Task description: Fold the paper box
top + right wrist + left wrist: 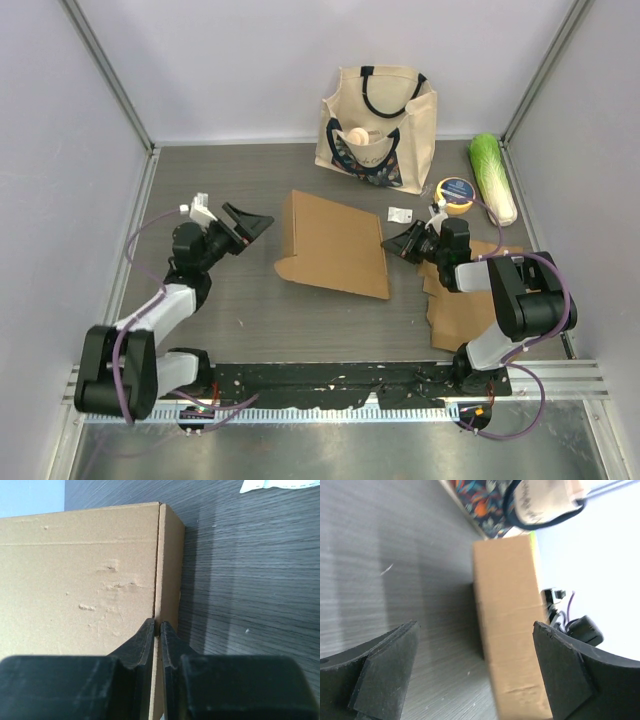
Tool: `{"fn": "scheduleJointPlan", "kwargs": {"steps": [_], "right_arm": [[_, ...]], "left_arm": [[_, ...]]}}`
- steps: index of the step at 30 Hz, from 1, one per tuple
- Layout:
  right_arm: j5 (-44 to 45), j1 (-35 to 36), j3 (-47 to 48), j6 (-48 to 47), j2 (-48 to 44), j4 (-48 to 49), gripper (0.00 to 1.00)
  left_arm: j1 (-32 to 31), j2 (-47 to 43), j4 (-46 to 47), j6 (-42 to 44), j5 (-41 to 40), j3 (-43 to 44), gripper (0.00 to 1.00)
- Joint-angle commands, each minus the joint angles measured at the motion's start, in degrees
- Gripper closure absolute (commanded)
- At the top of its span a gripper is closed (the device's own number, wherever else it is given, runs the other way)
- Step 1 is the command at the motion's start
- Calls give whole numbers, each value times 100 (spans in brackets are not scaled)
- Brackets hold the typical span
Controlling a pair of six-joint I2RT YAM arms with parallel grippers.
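Note:
The brown paper box (pixel 335 245) lies partly folded in the middle of the table, its left wall raised. My left gripper (pixel 252 226) hovers just left of that wall, apart from it. In the left wrist view it (pixel 475 627) is open wide, with the box (pixel 507 630) ahead between the fingers and nothing held. My right gripper (pixel 403 243) is at the box's right edge. In the right wrist view its jaws (pixel 160 624) are pinched together on the thin upright cardboard edge of the box (pixel 75 580).
A cloth tote bag (pixel 378 120) stands at the back. A green cabbage (pixel 493 175) and a round yellow and blue tin (pixel 456 193) lie at the back right. A small white packet (pixel 400 213) sits near the box. Flat cardboard sheets (pixel 462 305) lie under the right arm.

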Motion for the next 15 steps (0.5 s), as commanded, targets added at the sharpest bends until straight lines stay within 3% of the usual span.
{"fn": "scheduleJointPlan", "kwargs": {"steps": [1, 4, 9, 15], "right_arm": [[49, 22, -84, -130, 87, -238, 86], [49, 22, -67, -139, 104, -238, 86], [41, 22, -75, -139, 69, -229, 86], [93, 22, -84, -183, 25, -273, 87]], "left_arm": [[11, -801, -707, 96, -628, 297, 0], [2, -759, -962, 244, -375, 542, 0], [-129, 110, -1857, 745, 268, 1333, 0], [-559, 594, -772, 755, 804, 1299, 0]]}}
